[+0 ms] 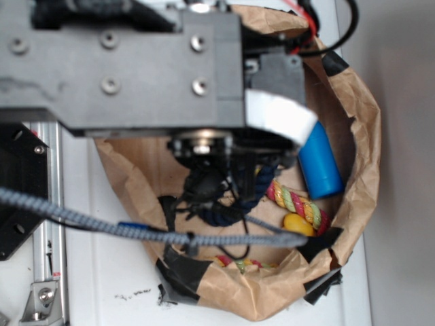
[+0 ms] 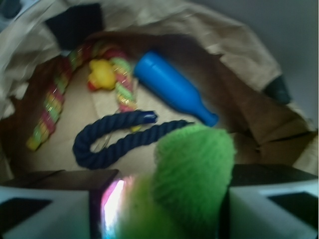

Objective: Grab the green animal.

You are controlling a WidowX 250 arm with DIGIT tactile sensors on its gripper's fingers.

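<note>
The green animal (image 2: 192, 174) is a fuzzy lime-green plush that fills the lower middle of the wrist view. It sits between my gripper's (image 2: 164, 204) two pale fingers (image 2: 47, 211), and the jaws are shut on it from both sides. A bright glare shows at the left pad. In the exterior view the arm's grey body covers the plush. There my gripper (image 1: 211, 180) reaches down into the brown paper bag (image 1: 363, 146).
Inside the bag lie a blue bottle (image 2: 172, 87) (image 1: 319, 161), a yellow rubber duck (image 2: 102, 74) (image 1: 299, 224), a navy rope (image 2: 117, 139) (image 1: 224, 214) and a red-green-yellow rope (image 2: 52, 102) (image 1: 299, 202). The crumpled bag wall (image 2: 224, 37) rings them all. A braided cable (image 1: 102, 223) crosses the front.
</note>
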